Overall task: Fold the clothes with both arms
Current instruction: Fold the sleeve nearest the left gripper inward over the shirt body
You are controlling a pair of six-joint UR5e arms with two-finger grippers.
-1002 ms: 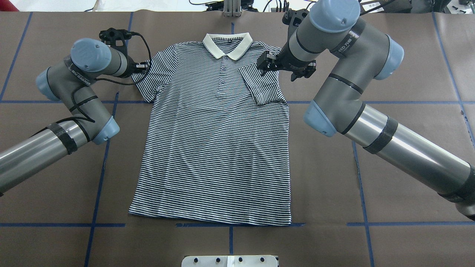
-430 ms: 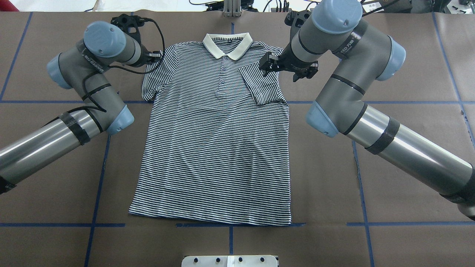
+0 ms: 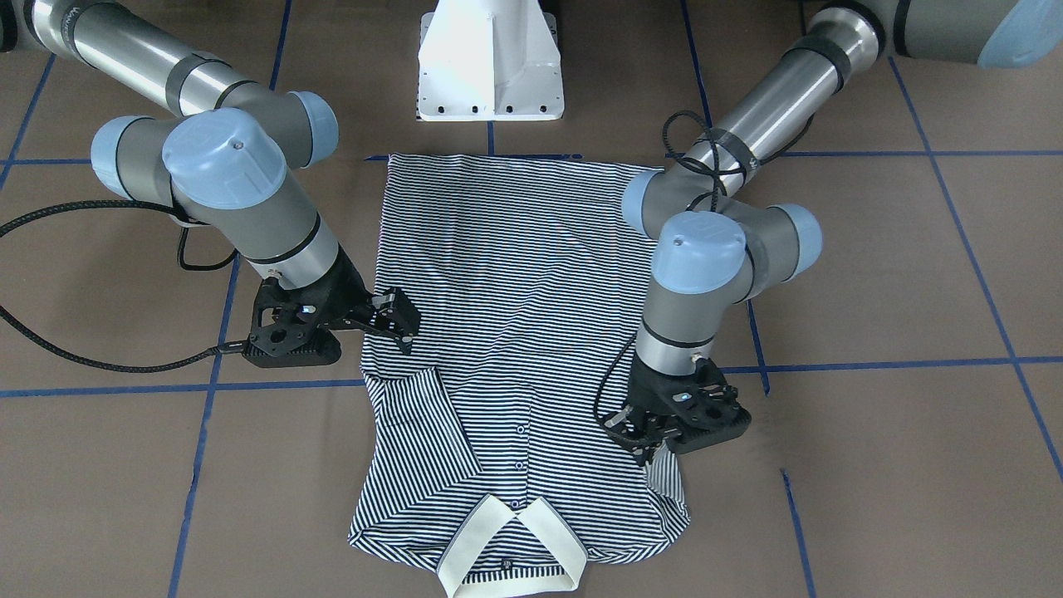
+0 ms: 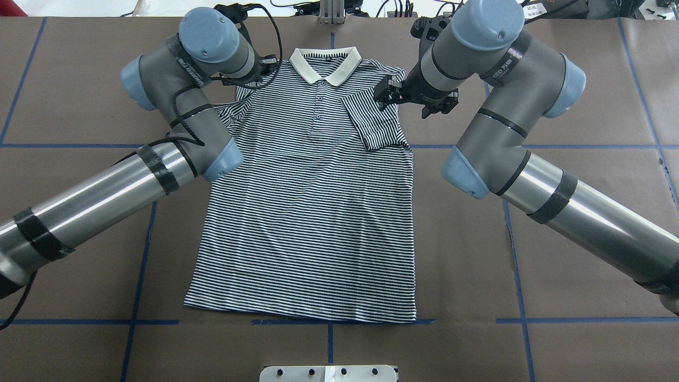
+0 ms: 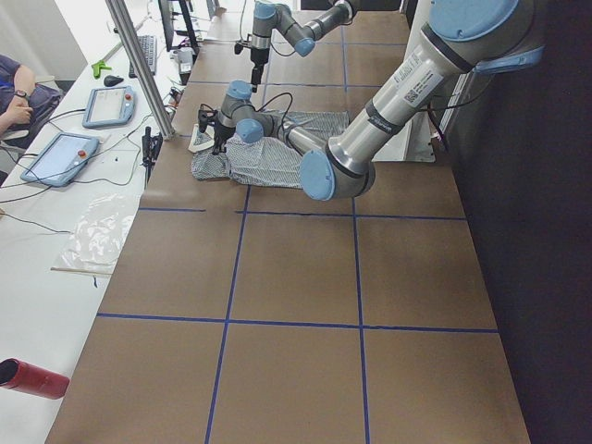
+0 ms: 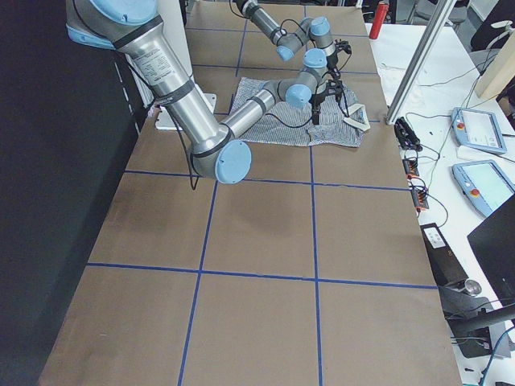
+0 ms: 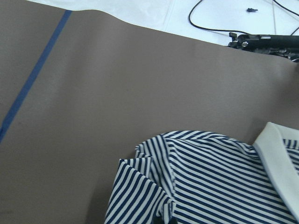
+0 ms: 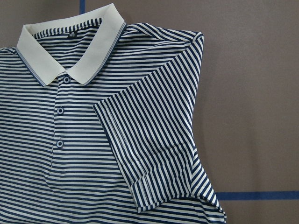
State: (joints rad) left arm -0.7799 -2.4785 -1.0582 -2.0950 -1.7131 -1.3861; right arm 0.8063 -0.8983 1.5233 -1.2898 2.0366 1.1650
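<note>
The striped polo shirt (image 4: 307, 212) lies flat, front up, with its cream collar (image 4: 324, 66) at the far side. Its sleeve on my right (image 4: 374, 124) is folded onto the chest and shows plainly in the right wrist view (image 8: 154, 140). My right gripper (image 4: 386, 91) hovers open just above that shoulder and holds nothing; it also shows in the front view (image 3: 400, 320). My left gripper (image 3: 649, 448) is shut on the other sleeve (image 3: 667, 486), which is lifted and bunched (image 7: 149, 186). In the overhead view the wrist hides its fingers.
The brown table cover bears blue tape lines (image 4: 143, 233). The white pedestal base (image 3: 490, 62) stands at the near edge by the shirt's hem. Beyond the collar is a metal post (image 5: 139, 65) and a bench with tablets (image 5: 60, 157) and cables.
My left arm has swung right and toward the collar, dragging the left sleeve inward so it bunches. My right gripper has hardly moved.
</note>
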